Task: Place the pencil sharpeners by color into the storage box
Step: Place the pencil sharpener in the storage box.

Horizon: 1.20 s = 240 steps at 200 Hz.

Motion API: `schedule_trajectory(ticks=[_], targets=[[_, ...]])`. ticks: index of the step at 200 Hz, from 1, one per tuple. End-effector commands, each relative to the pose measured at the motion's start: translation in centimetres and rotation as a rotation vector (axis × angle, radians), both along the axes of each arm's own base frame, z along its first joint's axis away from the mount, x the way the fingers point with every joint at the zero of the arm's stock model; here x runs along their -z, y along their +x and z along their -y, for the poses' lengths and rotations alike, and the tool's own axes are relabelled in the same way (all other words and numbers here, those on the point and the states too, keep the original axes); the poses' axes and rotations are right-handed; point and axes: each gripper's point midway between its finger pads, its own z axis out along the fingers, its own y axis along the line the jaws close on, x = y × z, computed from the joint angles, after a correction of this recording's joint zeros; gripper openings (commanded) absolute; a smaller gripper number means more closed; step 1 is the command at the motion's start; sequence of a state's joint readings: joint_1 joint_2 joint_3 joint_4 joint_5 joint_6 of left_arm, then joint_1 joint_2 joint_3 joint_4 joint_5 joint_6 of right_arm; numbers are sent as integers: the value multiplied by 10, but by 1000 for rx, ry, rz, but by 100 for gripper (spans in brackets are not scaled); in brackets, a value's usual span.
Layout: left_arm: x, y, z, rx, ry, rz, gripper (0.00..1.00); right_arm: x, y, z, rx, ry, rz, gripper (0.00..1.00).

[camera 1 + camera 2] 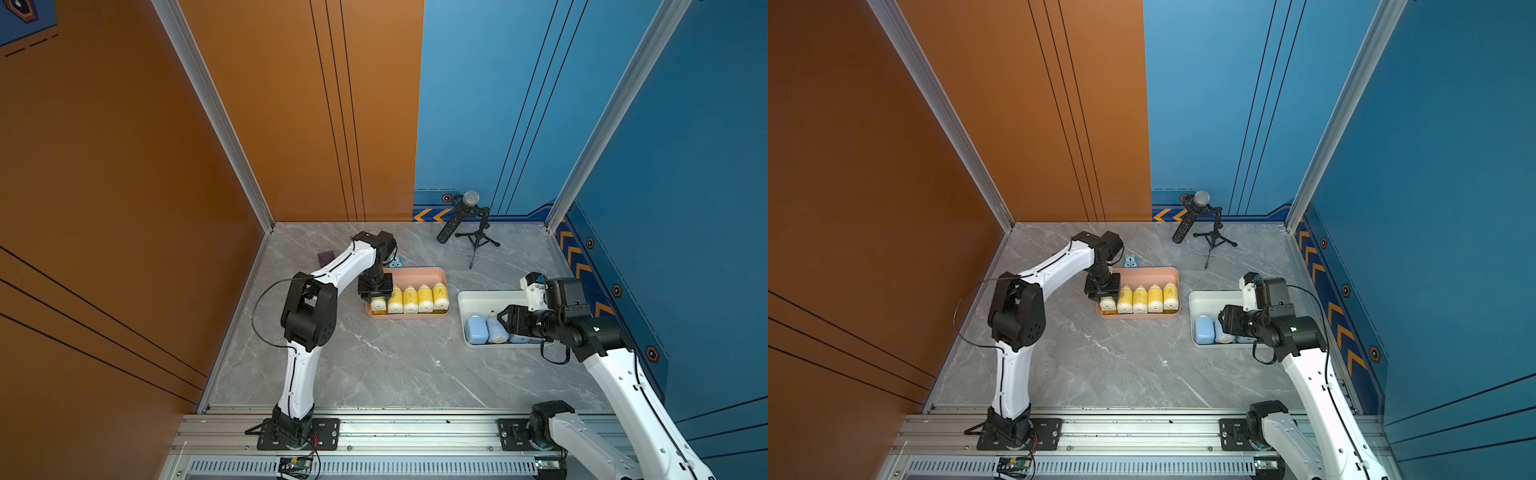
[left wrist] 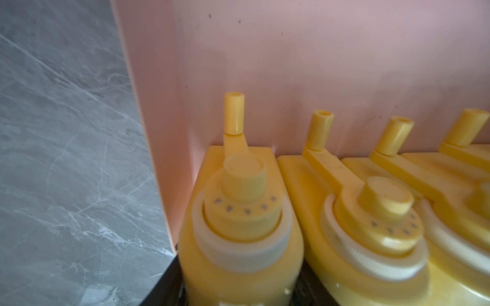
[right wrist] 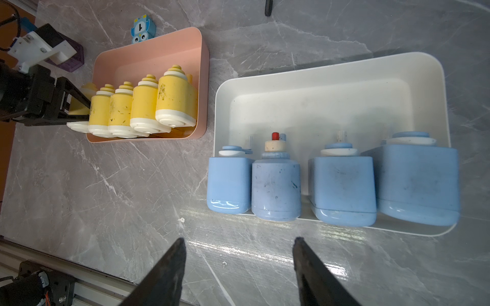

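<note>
Five yellow pencil sharpeners (image 3: pixel 143 103) with white bases line the pink box (image 3: pixel 204 79); four light blue sharpeners (image 3: pixel 342 185) line the white box (image 3: pixel 318 79). The left gripper (image 1: pixel 376 299), angled down, clamps the end yellow sharpener (image 2: pixel 241 225). The right gripper (image 3: pixel 240 239) hovers beside the white box, jaws apart, empty.

Digit "1" on blue owl toy (image 3: pixel 140 29), no other legible txt, labels, brands.

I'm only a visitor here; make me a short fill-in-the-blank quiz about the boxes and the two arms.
The pink box holds ___ yellow sharpeners.
The white box holds ___ blue sharpeners.
The left tool grips the end sharpener, coloured ___.
The right tool is open and holds ___.
Missing words: five, four, yellow, nothing.
</note>
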State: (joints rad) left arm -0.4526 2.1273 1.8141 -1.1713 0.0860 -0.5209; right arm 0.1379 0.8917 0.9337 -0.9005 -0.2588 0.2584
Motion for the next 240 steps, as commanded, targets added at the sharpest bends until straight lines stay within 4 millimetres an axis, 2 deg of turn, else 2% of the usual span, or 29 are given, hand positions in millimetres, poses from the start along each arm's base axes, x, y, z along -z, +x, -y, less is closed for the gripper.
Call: schedule_trajectory(ticks=[1,100,148,240], targets=[[0,3,2,-2,15,5,49,-2,-5,1,-8,-4,-6,65],[-5,3,2,-6,8,15,57,-3,-5,1,-10,-4,0,65],[-8,3,3,-8,5,21,58,-3,-6,0,-12,-3,-2,65],[-37,3,2,-24,-17,90,59,-3,-5,1,-12,-3,0,65]])
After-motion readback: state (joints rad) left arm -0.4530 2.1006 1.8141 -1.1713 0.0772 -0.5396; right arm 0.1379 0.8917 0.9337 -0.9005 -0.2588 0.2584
